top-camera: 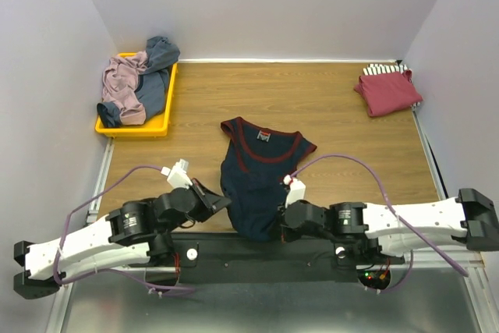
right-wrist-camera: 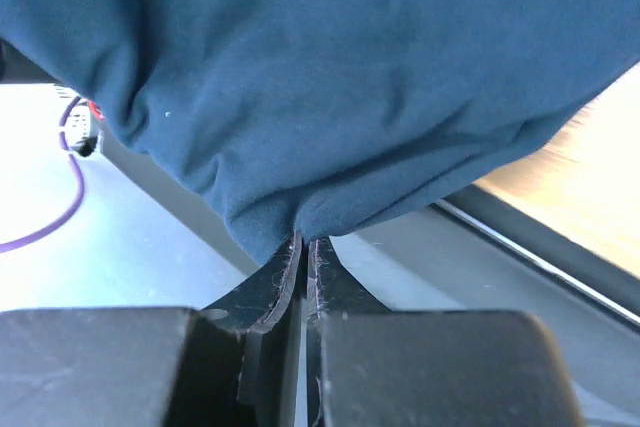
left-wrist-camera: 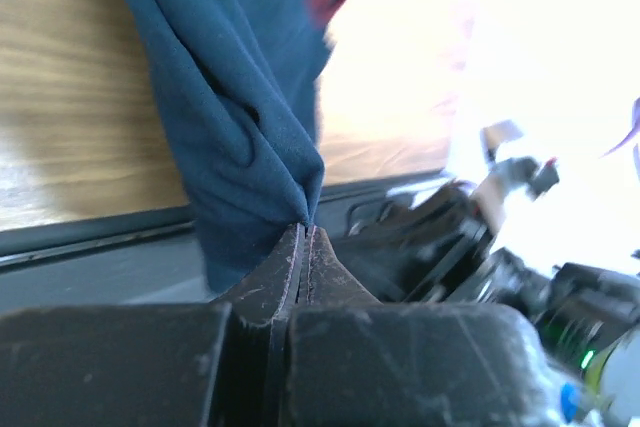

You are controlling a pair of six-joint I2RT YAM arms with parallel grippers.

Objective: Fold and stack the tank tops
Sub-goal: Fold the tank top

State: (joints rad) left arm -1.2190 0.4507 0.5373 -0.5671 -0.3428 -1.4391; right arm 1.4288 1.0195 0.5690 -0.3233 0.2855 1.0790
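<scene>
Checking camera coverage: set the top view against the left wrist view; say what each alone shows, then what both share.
Top only: the yellow tray of crumpled tops far left, and the folded stack far right. Left wrist only: close up, the left hand shut on a bunched fold of cloth. Both: the navy jersey and the wooden table.

White links, black joints, purple cables, black left end effector
</scene>
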